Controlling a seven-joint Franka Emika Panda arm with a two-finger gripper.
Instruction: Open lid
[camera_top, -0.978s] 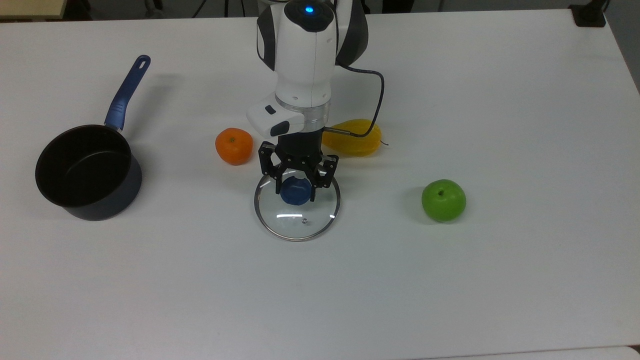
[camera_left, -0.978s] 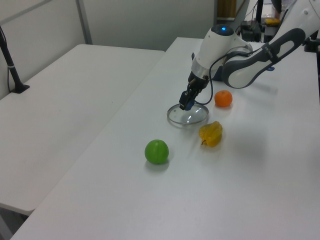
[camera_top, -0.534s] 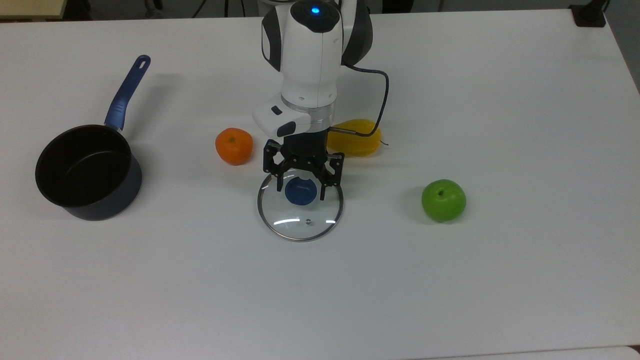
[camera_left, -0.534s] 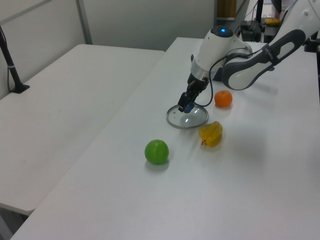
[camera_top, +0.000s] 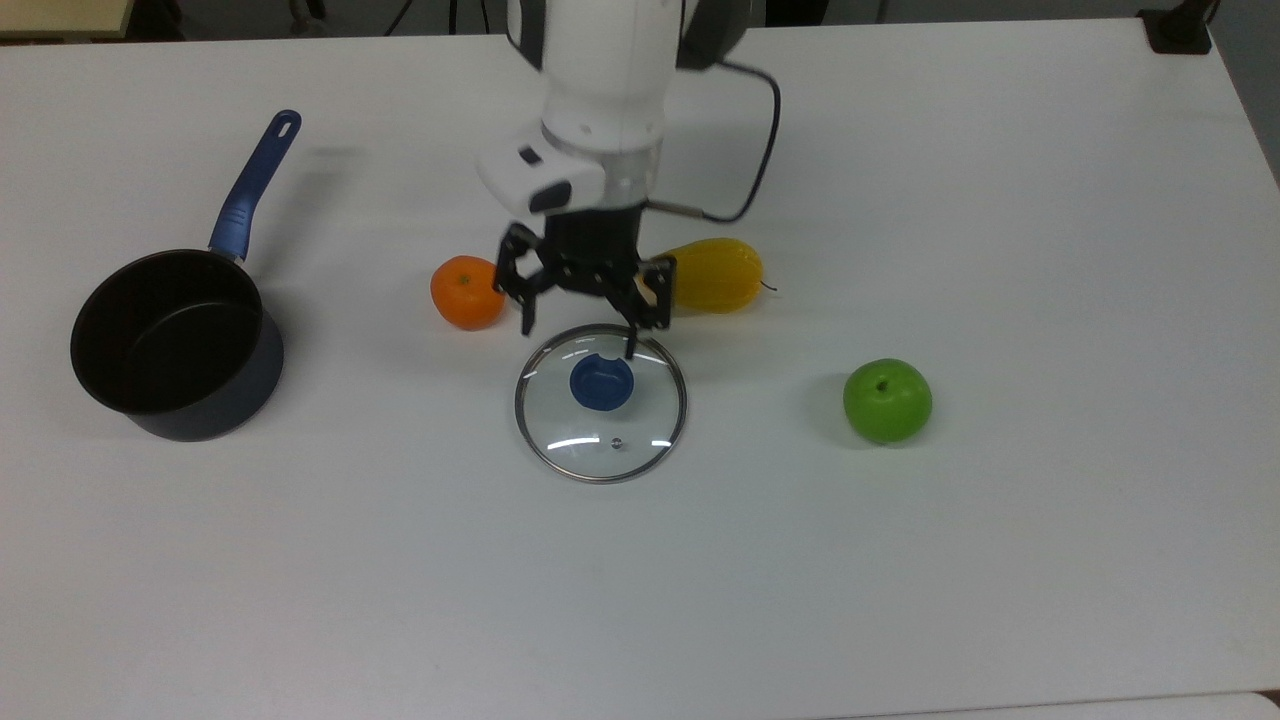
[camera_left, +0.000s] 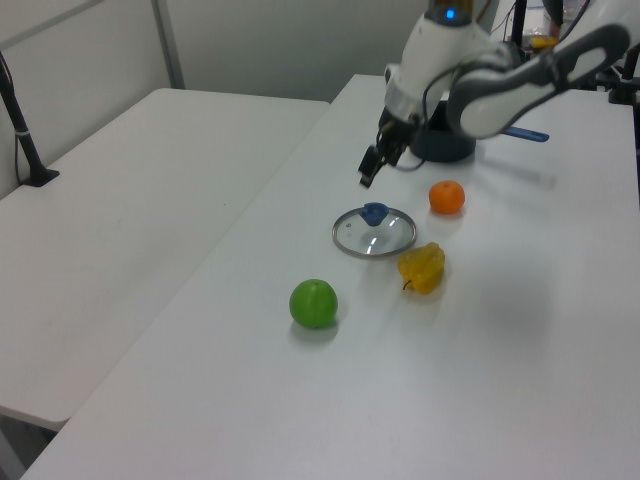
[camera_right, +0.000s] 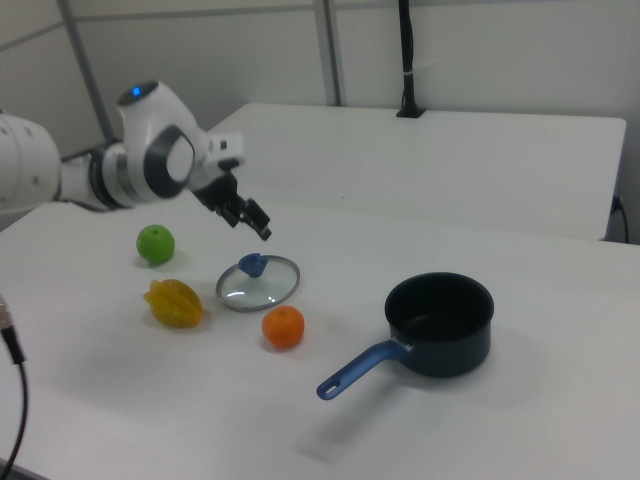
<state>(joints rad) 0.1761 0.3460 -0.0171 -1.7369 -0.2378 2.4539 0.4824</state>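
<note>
The round glass lid with its metal rim and blue knob lies flat on the white table, apart from the pan. The same lid sits between the fruits in the left view and the right view. My gripper hangs in the air above the lid's far edge, open, with nothing between its fingers. It touches neither the lid nor the knob.
A dark saucepan with a blue handle stands uncovered at the top view's left. An orange, a yellow fruit and a green apple lie around the lid.
My gripper, shut around the blue knob a second ago, has opened and risen up and back from the lid. The lid stays flat on the table.
</note>
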